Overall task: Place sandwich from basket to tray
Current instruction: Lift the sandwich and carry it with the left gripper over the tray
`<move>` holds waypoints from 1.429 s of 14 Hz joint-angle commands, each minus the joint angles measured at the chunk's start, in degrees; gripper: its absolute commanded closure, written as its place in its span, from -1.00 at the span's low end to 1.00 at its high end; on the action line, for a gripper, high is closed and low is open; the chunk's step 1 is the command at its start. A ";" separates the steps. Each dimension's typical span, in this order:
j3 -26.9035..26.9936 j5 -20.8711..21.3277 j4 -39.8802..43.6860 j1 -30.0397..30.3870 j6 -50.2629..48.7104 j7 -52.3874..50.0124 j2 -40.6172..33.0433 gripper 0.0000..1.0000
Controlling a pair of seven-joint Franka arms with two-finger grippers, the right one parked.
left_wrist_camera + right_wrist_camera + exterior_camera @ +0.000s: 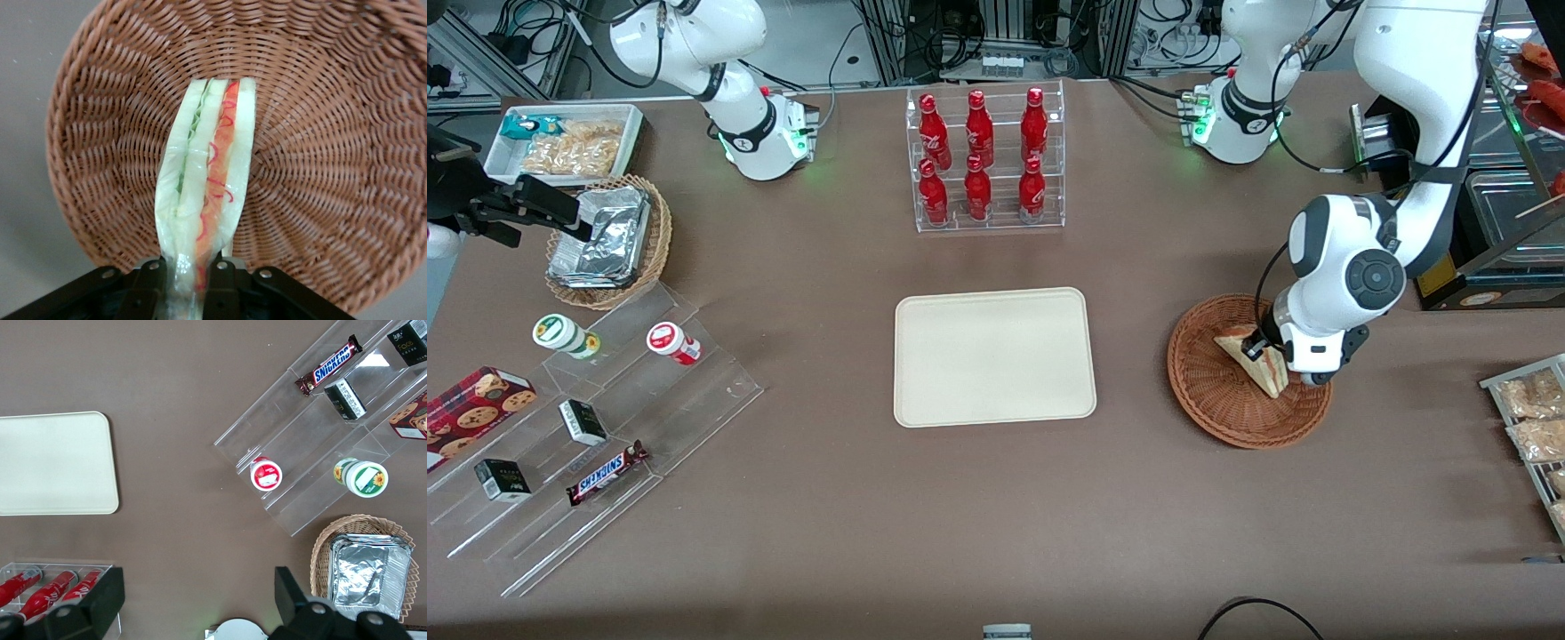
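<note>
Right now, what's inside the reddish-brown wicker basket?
Only the sandwich is in the basket, standing on edge with the left gripper shut on its upper end. The weave around it is bare; the patch directly under the sandwich and gripper is covered.

The tool (190, 283) hides the sandwich's (203, 193) near tip

We are seeing red bottles (978, 160) standing in a clear rack (1003, 224), well apart from the gripper (1267, 357), toward the parked arm's end.
</note>
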 commanded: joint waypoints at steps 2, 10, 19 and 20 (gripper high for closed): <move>-1.09 0.86 8.76 -2.14 -12.42 3.64 -1.28 0.88; -2.14 0.33 15.97 -13.20 -12.78 12.73 3.81 0.88; -2.06 0.77 35.65 -31.74 -12.43 -5.29 21.73 0.89; -2.06 0.77 36.97 -33.16 -12.35 -6.70 23.15 0.89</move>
